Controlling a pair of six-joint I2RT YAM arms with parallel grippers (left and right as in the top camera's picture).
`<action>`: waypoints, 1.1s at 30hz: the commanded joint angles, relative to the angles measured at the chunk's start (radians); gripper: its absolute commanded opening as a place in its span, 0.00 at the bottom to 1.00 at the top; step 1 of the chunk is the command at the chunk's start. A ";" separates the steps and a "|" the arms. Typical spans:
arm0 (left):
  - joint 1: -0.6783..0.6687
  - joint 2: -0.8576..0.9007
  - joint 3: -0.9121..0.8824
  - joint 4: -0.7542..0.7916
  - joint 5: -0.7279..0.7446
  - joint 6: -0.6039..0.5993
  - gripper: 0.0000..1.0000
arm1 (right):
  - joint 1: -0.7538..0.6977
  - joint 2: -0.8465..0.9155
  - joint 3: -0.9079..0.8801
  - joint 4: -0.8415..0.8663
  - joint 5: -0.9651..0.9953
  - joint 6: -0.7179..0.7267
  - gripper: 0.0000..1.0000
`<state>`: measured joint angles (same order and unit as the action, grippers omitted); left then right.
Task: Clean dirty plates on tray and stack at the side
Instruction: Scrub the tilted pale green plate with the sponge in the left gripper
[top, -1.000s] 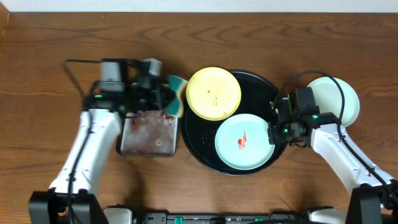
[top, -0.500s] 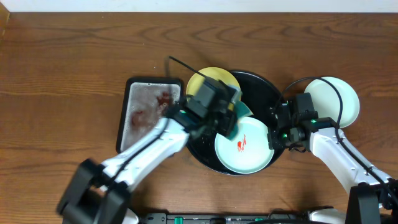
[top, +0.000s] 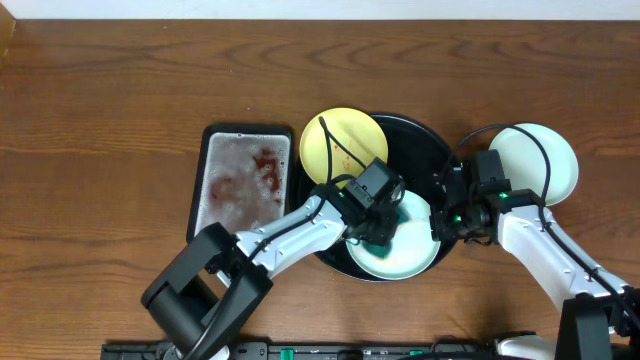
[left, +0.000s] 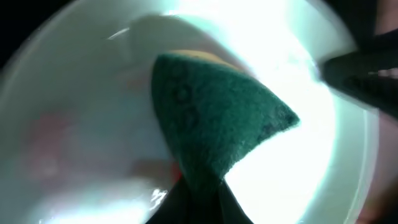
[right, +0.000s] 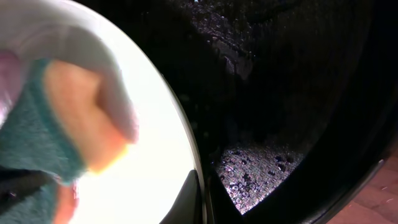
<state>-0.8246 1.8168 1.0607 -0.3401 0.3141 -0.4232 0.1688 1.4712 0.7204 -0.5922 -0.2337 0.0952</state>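
Left end effector (top: 382, 234) clamped on green sponge (left: 217, 118) — sponge pressed on centre of mint-green plate (top: 412, 256), front of black tray (top: 420, 135). Right end effector (top: 440, 218) apparently pinching plate's right rim.

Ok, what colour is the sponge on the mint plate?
The sponge is dark green, orange-yellow behind; best in left wrist view.

Overhead, the light is soft and even, and the wooden surface (top: 100, 100) is sharp with faint shadows. The left wrist view is blurred throughout: the mint-green plate (left: 74, 124) blows out to white glare on its right, and the green sponge (left: 217, 124) has soft edges. In the right wrist view the plate is overexposed (the sponge a smear), while the black tray (right: 267, 93) stays dark, its wet specks glinting.
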 joint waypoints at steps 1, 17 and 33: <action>0.024 0.009 -0.021 -0.090 -0.211 -0.016 0.07 | 0.009 0.002 -0.001 0.006 -0.002 0.010 0.01; -0.040 -0.018 0.005 0.121 -0.142 -0.164 0.07 | 0.009 0.002 -0.001 0.006 -0.003 0.009 0.01; -0.022 -0.090 0.006 -0.085 -0.307 -0.071 0.07 | 0.008 0.002 -0.001 0.009 -0.002 0.010 0.01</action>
<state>-0.8726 1.7947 1.0805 -0.4217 0.0834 -0.5301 0.1688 1.4715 0.7181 -0.5854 -0.2356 0.0959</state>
